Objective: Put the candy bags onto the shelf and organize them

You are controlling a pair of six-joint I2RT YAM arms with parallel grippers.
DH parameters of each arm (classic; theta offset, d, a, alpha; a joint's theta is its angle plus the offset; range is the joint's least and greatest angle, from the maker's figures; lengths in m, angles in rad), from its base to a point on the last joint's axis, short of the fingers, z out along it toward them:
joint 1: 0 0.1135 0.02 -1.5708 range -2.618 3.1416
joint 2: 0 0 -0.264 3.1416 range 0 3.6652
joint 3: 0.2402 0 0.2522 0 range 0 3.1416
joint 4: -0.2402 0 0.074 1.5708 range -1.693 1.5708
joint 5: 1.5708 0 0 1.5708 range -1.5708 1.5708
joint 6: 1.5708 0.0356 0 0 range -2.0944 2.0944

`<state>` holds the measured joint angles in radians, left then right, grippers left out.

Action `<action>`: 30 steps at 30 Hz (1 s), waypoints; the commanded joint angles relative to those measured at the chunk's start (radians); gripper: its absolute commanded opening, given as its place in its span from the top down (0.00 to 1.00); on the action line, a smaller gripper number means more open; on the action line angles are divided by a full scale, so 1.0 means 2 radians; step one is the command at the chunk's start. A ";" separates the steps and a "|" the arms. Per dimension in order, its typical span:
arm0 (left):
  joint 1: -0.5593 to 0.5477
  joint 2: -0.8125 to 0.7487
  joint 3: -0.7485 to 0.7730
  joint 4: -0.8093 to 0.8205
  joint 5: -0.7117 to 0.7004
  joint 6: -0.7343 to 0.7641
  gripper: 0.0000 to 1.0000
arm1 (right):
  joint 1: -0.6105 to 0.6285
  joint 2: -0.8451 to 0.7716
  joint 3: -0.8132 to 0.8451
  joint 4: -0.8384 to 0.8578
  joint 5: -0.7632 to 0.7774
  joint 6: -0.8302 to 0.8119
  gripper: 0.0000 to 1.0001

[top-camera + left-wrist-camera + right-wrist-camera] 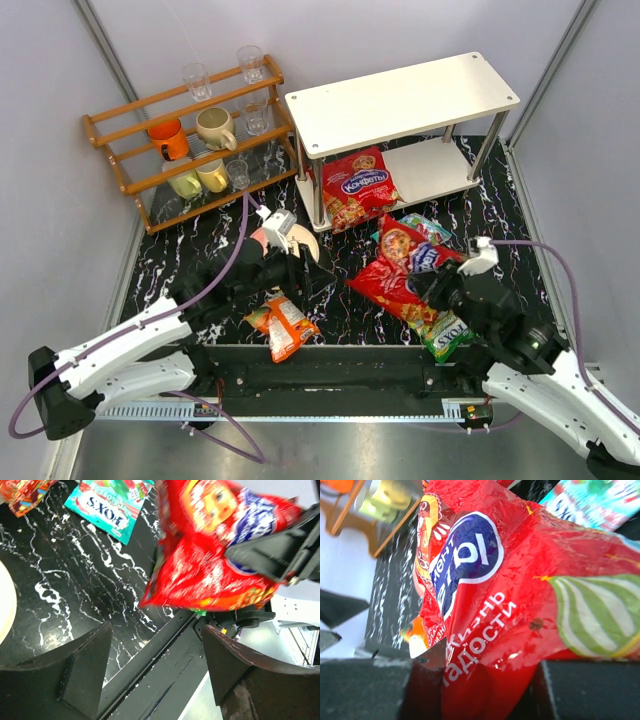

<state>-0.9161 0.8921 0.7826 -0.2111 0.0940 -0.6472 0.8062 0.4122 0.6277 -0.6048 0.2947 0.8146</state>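
The white two-tier shelf [400, 100] stands at the back right, with one red candy bag [358, 187] leaning against its lower tier. My right gripper [428, 287] [485, 690] is shut on a second red candy bag [393, 268] [490, 595] [210, 555], which is lifted and crumpled. A teal bag [432, 228] [110, 505] lies behind it. Beside the right arm lies a yellow-green bag [447, 335]. The small orange bag [283, 325] lies at the near edge. My left gripper [312, 280] [155, 665] hangs open and empty above the orange bag.
A wooden rack [190, 140] with cups and glasses stands at the back left. The black marbled mat [170, 260] ends at a dark rail [340, 365] along the near edge. Grey walls close in both sides.
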 commanded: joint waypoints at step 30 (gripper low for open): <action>0.000 -0.057 -0.029 -0.007 -0.003 -0.005 0.20 | -0.156 0.190 0.169 0.191 0.141 -0.152 1.00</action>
<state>-0.9161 0.7853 0.7155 -0.2779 0.0658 -0.6552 0.5816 0.7452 0.8989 -0.4206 0.7036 0.5167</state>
